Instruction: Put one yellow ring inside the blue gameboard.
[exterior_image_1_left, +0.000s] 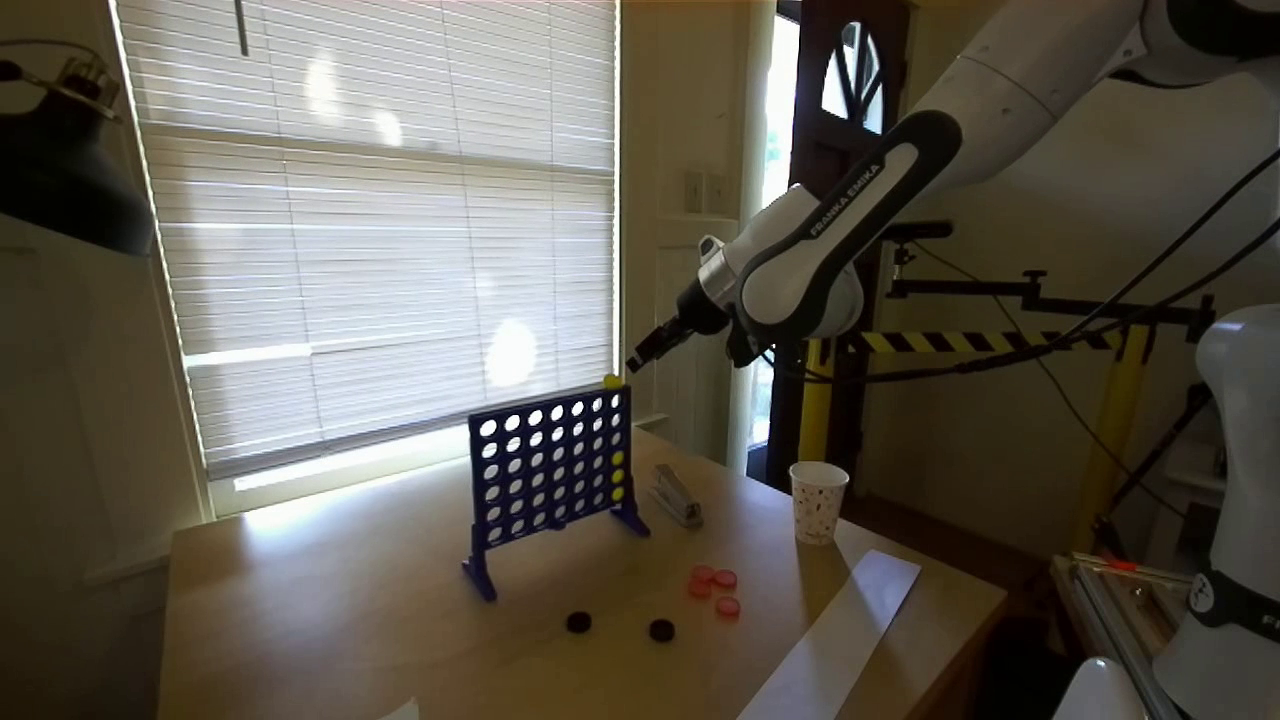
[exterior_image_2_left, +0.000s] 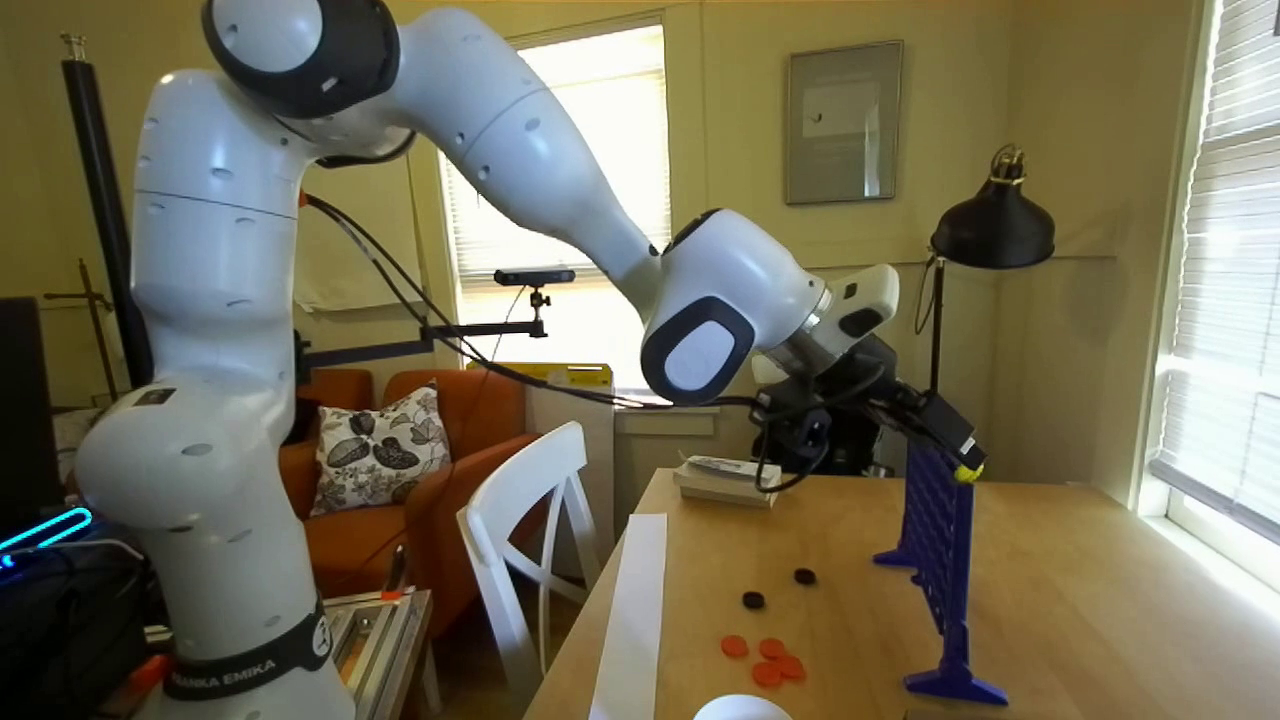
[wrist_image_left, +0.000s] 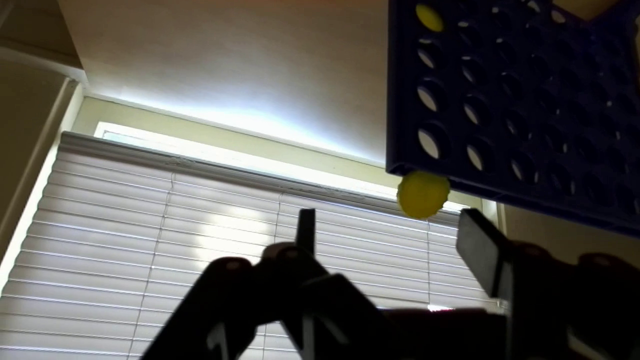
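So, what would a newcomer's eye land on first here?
Probably the white robot arm, extended toward the blue gameboard on the table. Next, the yellow ring jutting from the board's top at one end, near the open end effector. Window blinds glow behind the board in an exterior view.

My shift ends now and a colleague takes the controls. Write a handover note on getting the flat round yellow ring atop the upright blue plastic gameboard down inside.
Gripper: the black two-fingered gripper is open and holds nothing.
Things: the flat round yellow ring shows mostly above the top edge of the upright blue plastic gameboard, at an end column. Round yellow tokens fill lower holes of that column.
Done: the ring is at the board's top, not gripped.
Left: it must go down inside; a light push from above may do it. How firmly it is seated is unclear.
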